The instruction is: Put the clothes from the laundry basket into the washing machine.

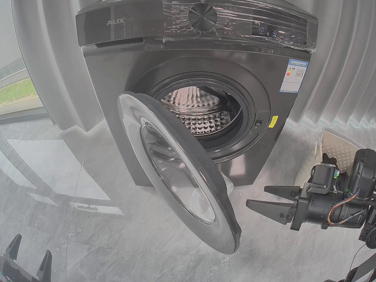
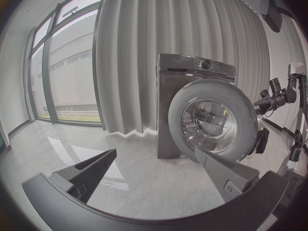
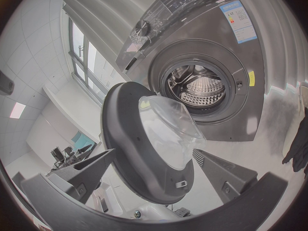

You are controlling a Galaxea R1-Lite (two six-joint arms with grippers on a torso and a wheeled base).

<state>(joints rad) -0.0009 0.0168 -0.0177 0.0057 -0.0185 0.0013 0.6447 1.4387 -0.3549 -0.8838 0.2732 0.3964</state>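
Observation:
The grey washing machine [image 1: 188, 59] stands in front of me with its round door [image 1: 180, 173] swung wide open toward me. Bare metal shows inside the drum [image 1: 199, 112]. A white laundry basket [image 1: 338, 147] sits on the floor to the machine's right, with dark clothes [image 1: 328, 161] hanging over its rim. My right gripper [image 1: 256, 196] hovers open and empty in front of the basket, fingers pointing toward the door. My left gripper [image 1: 32, 244] is low at the near left, open and empty. The right wrist view shows the drum [image 3: 199, 87] and dark clothes [image 3: 298, 148].
Pale pleated curtains [image 1: 47, 59] hang behind the machine, and a window [image 1: 15, 87] is at the far left. Glossy tiled floor [image 1: 78, 185] lies open to the left of the door. The open door juts out between the two grippers.

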